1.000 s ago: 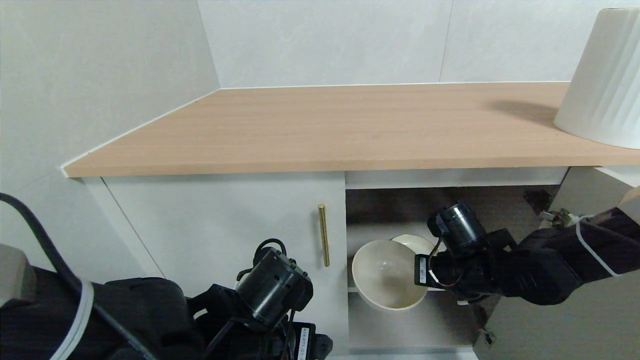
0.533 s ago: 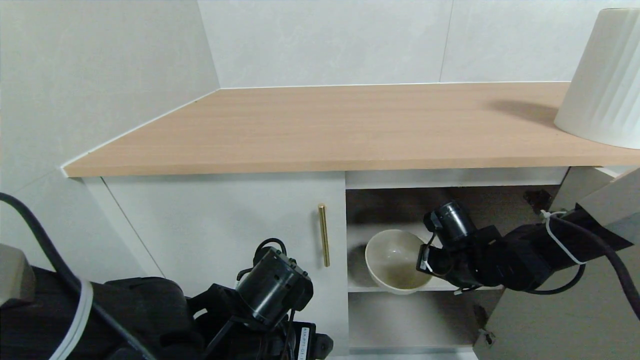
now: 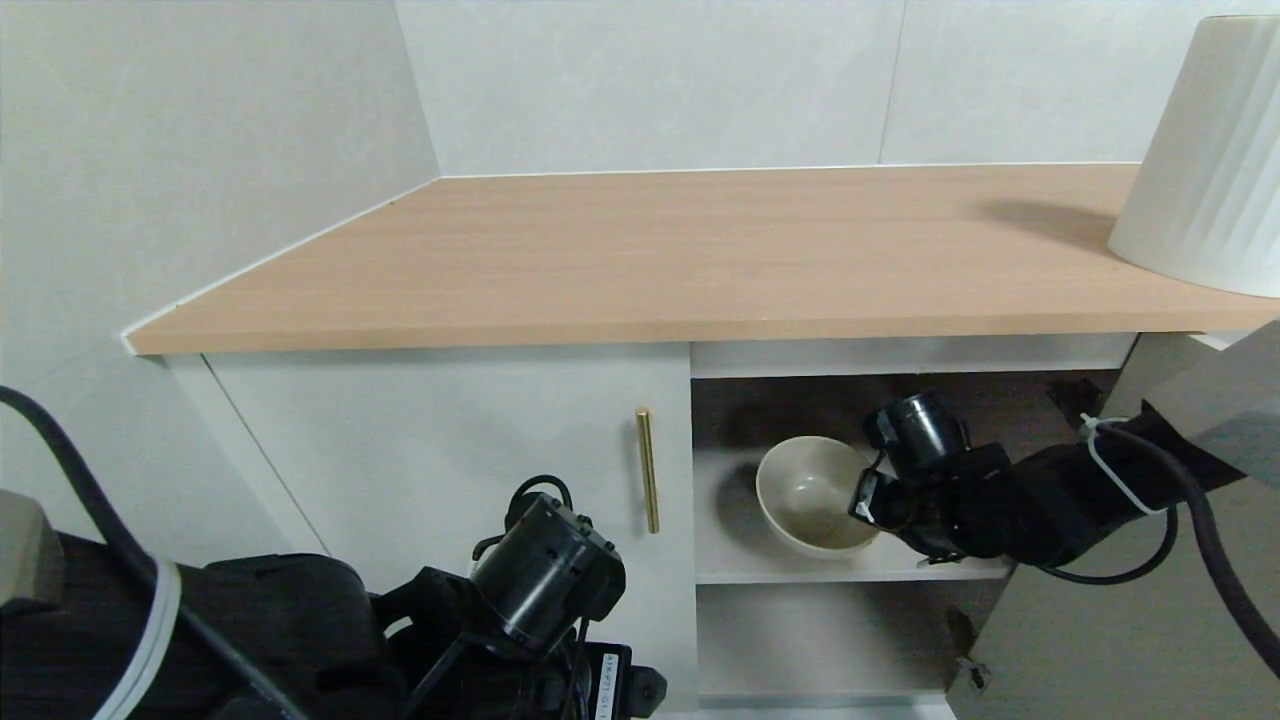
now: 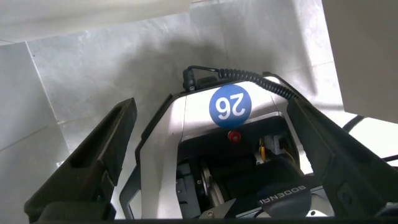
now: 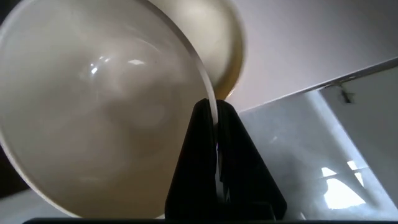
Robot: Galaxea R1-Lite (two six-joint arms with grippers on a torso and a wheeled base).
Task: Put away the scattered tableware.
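Observation:
A cream bowl (image 3: 812,494) is held tilted above the upper shelf (image 3: 730,560) inside the open cabinet. My right gripper (image 3: 868,502) is shut on the bowl's right rim, with the arm coming in from the right. In the right wrist view the gripper (image 5: 216,155) pinches the thin rim of the bowl (image 5: 93,106), one finger inside and one outside. A second cream dish (image 5: 214,37) lies just beyond it on the shelf. My left gripper (image 4: 211,168) hangs low in front of the cabinet, open, with nothing between its fingers (image 4: 99,155).
The left cabinet door (image 3: 450,450) is closed and has a brass handle (image 3: 647,470). The right door (image 3: 1100,630) stands open at the lower right. A lower shelf (image 3: 800,640) lies beneath. On the wooden countertop (image 3: 700,250) stands a white ribbed shade (image 3: 1205,160) at the far right.
My right gripper carried the bowl deeper into the cabinet. The bowl went from tilted toward me to less tilted, still held above the shelf. The left arm stayed still.

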